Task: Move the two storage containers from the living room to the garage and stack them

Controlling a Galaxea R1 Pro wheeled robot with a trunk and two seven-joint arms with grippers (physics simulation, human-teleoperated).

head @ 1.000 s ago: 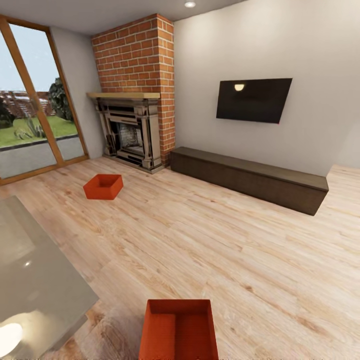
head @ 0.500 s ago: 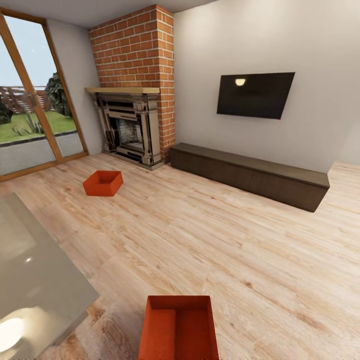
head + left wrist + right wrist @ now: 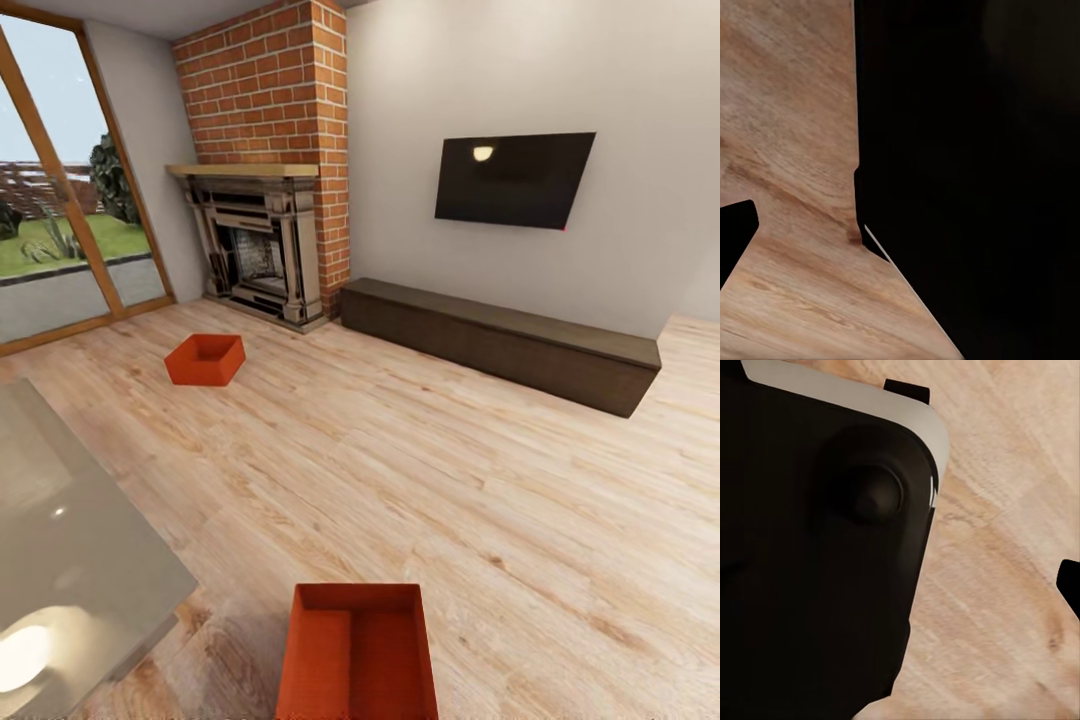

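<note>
One storage container (image 3: 357,652) is seen close in front on the wood floor (image 3: 450,480), the other (image 3: 205,359) far left by the fireplace (image 3: 258,250); neither gripper's opening, nor the nearer arm, can be told.

Light wood plank floor (image 3: 420,470), brick fireplace (image 3: 265,170), wall TV (image 3: 512,180), long dark bench (image 3: 500,343), glass doors (image 3: 55,210)

Bright even daylight from the glass doors (image 3: 60,200), lamp glare on the TV (image 3: 483,153) and glass table (image 3: 25,655), soft shadows, wide-angle stretch at edges, wrist views half black, slightly blurred
</note>
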